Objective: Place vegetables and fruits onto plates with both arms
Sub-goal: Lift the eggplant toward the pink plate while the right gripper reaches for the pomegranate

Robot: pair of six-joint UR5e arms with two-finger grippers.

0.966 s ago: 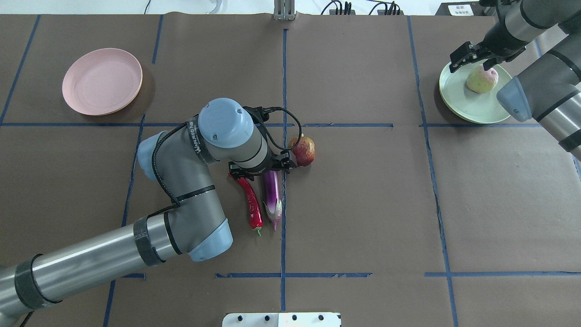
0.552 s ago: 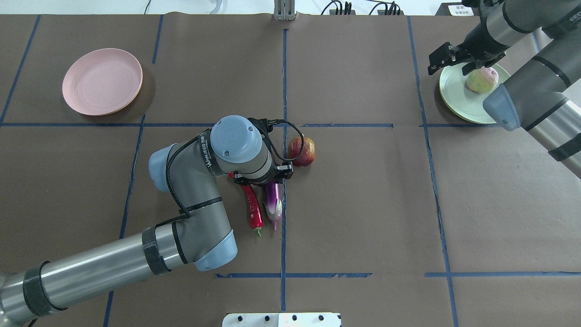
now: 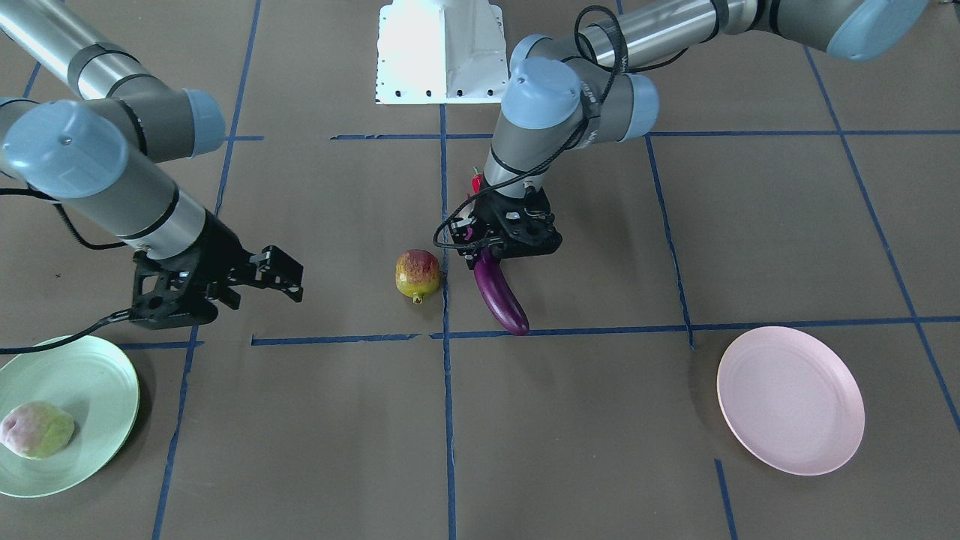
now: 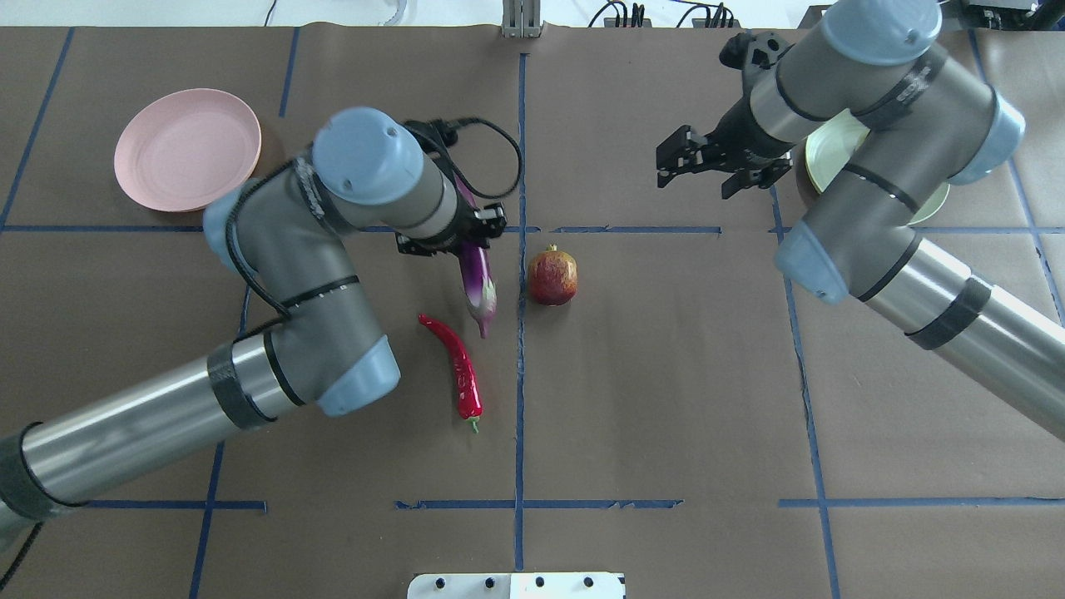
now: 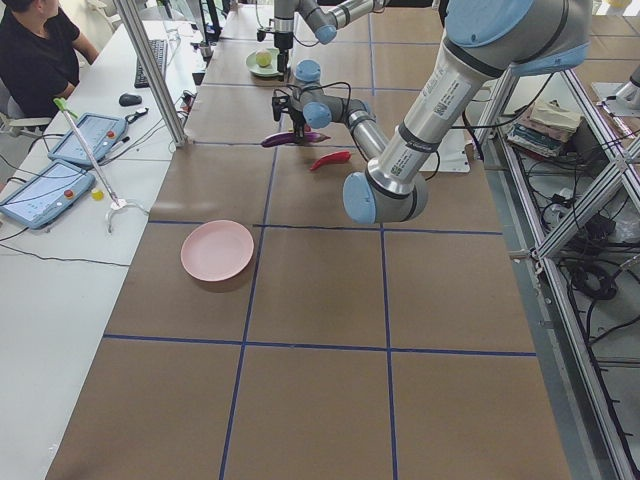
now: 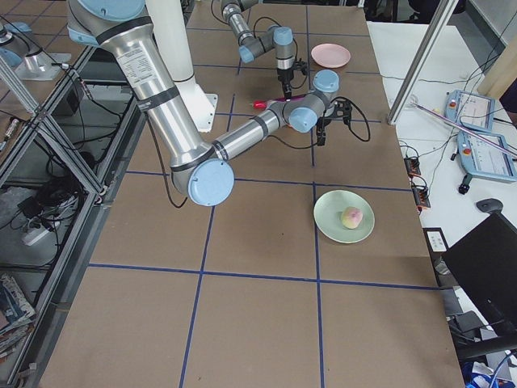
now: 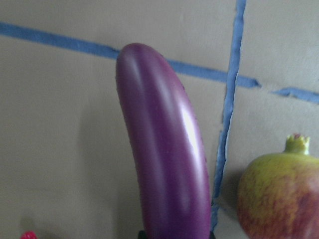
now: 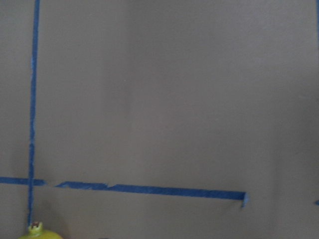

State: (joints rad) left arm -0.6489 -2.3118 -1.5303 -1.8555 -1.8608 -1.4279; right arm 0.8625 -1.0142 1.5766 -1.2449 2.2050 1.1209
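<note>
**A:** What is the left claw doing?

**B:** Your left gripper point(image 4: 464, 240) is clenched on the eggplant point(image 4: 477, 279), about at the middle of its length. The pale cap points back toward the robot and the rounded end points forward. It seems to hang a little tilted above the table point(image 4: 666, 399). The pink plate point(image 4: 187, 150) is well apart from this claw, to its left and farther out, and nothing lies on it.

**A:** How will the eggplant handle?

**B:** I judge it is firm, but the skin is glossy, so it can slip or turn between the fingers. It is also long, so you should hold it near the middle and carry it gently.

**A:** And the other things?

**B:** The chili pepper point(image 4: 458, 370) lies on the table behind the left claw, nearer to the robot. It looks light and thin, so take it across its thicker upper part. The red-orange fruit point(image 4: 552, 277) sits just to the right of the same claw, between the two claws. It is round and may roll. Take it across the widest part, away from the stem nub.

**A:** And the right claw?

**B:** Your right gripper point(image 4: 695, 175) hangs above the table with its fingers spread and nothing in them. To the right of this claw, past its wrist, is the green plate point(image 3: 82, 405). The pale green fruit point(image 3: 37, 429) rests on it.
</note>
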